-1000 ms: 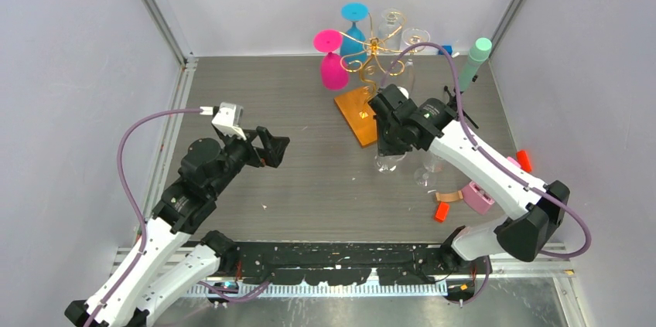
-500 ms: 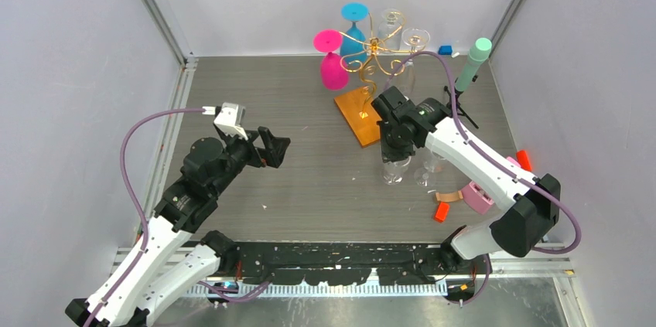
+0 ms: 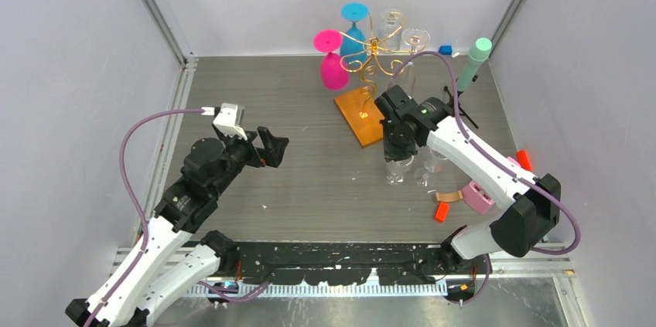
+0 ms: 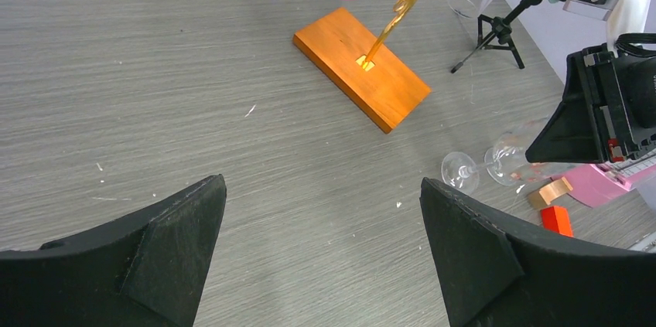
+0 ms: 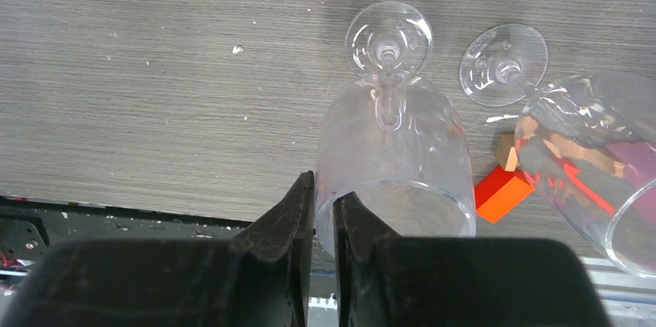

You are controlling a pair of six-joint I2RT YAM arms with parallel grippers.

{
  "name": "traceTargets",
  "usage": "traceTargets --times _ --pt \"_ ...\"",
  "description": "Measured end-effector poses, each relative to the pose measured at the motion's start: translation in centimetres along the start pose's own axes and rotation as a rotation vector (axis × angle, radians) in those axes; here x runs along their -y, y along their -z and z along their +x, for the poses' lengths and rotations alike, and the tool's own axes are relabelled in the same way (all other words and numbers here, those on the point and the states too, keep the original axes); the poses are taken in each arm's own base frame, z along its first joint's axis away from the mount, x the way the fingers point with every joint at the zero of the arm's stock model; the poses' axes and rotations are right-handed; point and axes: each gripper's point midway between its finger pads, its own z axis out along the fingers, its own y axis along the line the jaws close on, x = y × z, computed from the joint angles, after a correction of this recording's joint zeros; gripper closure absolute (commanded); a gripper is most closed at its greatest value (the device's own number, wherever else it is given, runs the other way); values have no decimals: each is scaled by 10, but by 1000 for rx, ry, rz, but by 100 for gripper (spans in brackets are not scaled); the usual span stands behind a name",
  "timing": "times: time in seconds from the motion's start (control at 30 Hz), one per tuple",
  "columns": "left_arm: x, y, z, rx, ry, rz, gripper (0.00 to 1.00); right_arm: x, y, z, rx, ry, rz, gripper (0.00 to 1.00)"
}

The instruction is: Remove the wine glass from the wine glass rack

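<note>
The wine glass rack (image 3: pixel 372 57) is a gold wire stand on an orange wooden base (image 3: pixel 357 115) (image 4: pixel 362 68) at the back of the table. A pink glass (image 3: pixel 333 64), a blue glass (image 3: pixel 354 27) and two clear glasses (image 3: pixel 403 32) hang on it. In front of the base, my right gripper (image 3: pixel 395 149) (image 5: pixel 325 211) is shut on the rim of a clear wine glass (image 3: pixel 394 171) (image 5: pixel 393 149). That glass stands upright, and its foot (image 5: pixel 388 37) looks to be on the table. My left gripper (image 3: pixel 271 148) (image 4: pixel 321 211) hangs open over bare table at the left.
A second clear glass (image 3: pixel 430 169) (image 5: pixel 588 149) is just right of the held one. A black tripod with a mint cylinder (image 3: pixel 473 60) stands back right. A pink piece (image 3: pixel 477 197), orange blocks (image 3: pixel 442 211) and a red block (image 3: pixel 524 159) lie near right.
My right gripper has carried the clear glass down and slightly toward the near side, away from the rack base. The left arm has not moved.
</note>
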Motion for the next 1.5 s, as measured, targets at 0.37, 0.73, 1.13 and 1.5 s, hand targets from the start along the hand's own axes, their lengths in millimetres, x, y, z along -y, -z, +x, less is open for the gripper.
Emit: traceTargets --times 0.37,0.73,1.13,1.5 --pt "-9 0 4 -10 -1 -48 0 4 6 -7 38 -41 17 58" --pt "-18 -10 10 -41 28 -116 0 1 62 -37 252 -110 -86 56" --pt "15 -77 -35 -77 180 4 3 2 133 -52 518 -270 -290 59" --pt "16 -177 -118 46 439 129 23 -6 124 -35 491 -341 -385 59"
